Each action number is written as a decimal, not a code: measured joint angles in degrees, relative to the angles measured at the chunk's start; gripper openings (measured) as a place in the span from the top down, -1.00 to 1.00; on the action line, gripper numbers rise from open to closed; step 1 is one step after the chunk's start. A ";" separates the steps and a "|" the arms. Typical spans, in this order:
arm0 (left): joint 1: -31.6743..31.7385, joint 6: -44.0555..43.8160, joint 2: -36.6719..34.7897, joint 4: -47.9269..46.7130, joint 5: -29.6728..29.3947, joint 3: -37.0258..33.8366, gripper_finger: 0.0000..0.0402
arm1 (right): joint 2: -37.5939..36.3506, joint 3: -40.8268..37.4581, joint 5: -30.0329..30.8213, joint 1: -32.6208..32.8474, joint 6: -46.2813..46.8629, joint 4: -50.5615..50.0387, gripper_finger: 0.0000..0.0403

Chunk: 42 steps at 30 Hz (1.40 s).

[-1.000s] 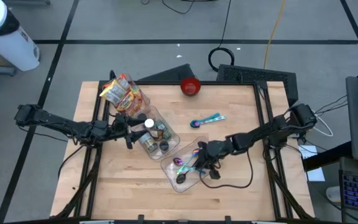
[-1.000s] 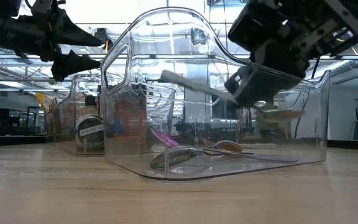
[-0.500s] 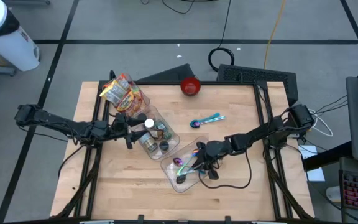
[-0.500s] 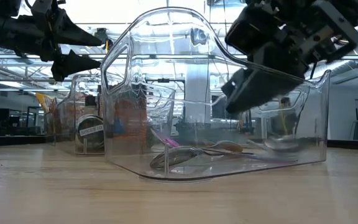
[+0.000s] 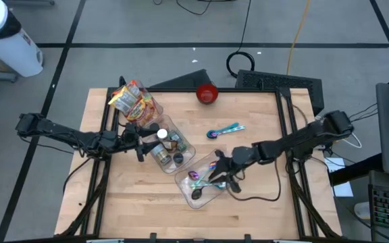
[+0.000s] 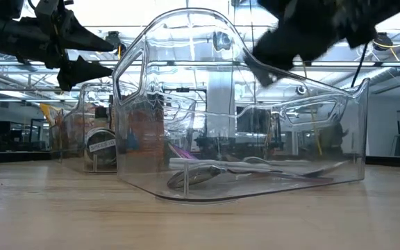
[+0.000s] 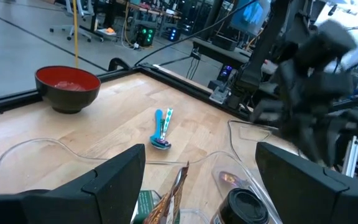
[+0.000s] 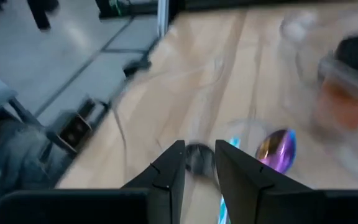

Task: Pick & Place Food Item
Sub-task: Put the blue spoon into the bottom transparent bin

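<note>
High view shows the right gripper [image 5: 220, 170], fingers a little apart and holding nothing, just above the clear plastic bin [image 5: 201, 182] where shiny spoons [image 5: 196, 177] lie, while the left gripper [image 5: 139, 139] waits wide open.

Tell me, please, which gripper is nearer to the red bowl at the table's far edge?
Left. The left gripper hovers over the middle clear bin, down-left of the red bowl. The right gripper is farther, over the nearest clear bin holding spoons.

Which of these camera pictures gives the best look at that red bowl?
The left wrist view: the red bowl is large there, showing its red inside and dark outer wall on the wooden table. The high view shows it only small, at the table's far edge. In the low and right wrist views I cannot find it.
</note>
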 joint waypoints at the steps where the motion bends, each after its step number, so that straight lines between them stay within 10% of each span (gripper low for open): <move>1: 0.00 0.00 0.02 0.00 0.00 0.00 -0.56 | -1.59 0.02 -0.04 -0.16 0.00 -0.56 0.60; 13: -0.02 0.00 0.02 0.00 0.00 0.00 -0.56 | -22.12 -0.03 1.86 -6.36 -5.14 -15.69 0.63; 23: -0.02 0.00 0.02 0.02 0.00 0.00 -0.56 | -27.92 -6.36 20.92 -10.47 -11.07 -18.68 0.69; 31: -0.02 0.00 0.02 0.00 0.00 0.00 -0.56 | -27.91 -16.53 37.42 -15.32 -15.24 -6.57 0.77; 42: 0.00 0.00 0.02 0.02 0.00 0.00 -0.56 | -23.92 -31.31 37.84 -26.79 0.58 34.17 0.89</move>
